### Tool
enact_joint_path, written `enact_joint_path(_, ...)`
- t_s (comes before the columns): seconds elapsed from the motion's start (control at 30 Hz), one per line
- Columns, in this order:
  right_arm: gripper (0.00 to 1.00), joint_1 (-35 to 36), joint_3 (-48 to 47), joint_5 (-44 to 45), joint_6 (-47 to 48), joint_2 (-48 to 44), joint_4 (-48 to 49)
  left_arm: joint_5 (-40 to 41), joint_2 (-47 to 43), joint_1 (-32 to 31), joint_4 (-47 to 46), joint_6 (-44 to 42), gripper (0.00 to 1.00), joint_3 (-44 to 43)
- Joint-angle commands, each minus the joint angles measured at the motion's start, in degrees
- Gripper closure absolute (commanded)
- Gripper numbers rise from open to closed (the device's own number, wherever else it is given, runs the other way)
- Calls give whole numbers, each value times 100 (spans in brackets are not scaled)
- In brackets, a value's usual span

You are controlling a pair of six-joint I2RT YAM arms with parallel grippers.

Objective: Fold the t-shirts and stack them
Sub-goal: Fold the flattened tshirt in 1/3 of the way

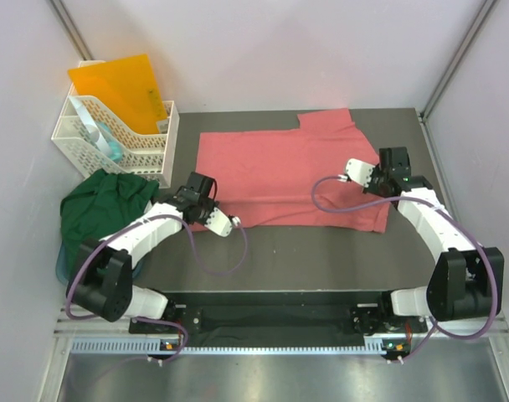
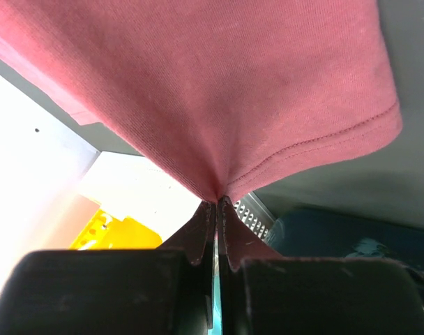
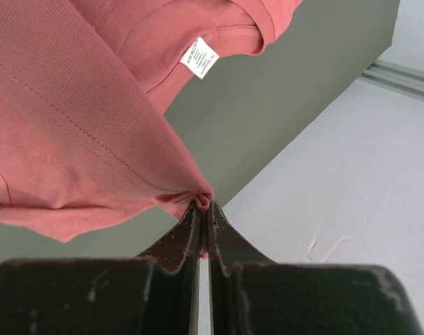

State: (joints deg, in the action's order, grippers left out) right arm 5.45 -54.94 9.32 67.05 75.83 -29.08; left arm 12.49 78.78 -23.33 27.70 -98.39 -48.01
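Observation:
The salmon-pink t-shirt (image 1: 280, 176) lies spread across the middle of the dark table. My left gripper (image 1: 197, 199) is shut on its near-left hem corner; in the left wrist view the cloth (image 2: 219, 91) fans out from the gripper (image 2: 217, 202). My right gripper (image 1: 387, 172) is shut on the shirt's right edge; in the right wrist view the fabric (image 3: 79, 125) bunches at the gripper (image 3: 203, 206), and the white neck label (image 3: 199, 58) shows. The dark green t-shirt (image 1: 104, 205) lies crumpled at the table's left edge.
A white plastic basket (image 1: 112, 138) with an orange folder (image 1: 120, 88) stands at the back left, close to the pink shirt's left edge. The table's right edge (image 1: 430, 151) and a side wall lie just beyond my right gripper.

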Motion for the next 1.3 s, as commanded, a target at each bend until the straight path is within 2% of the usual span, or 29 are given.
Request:
enact_joint_path(0.0,100,-18,-342,-1,2,116,350,-71,128,92,-239,-216,100,-200)
enact_joint_path(0.43,100,237,-641,78,-51,669,807,-71,427,198,-476,-418,100,-244)
enact_joint_path(1.27,100,676,-1124,280,-148,1584,1422,16,1148,215,-1531,-435,100,-200)
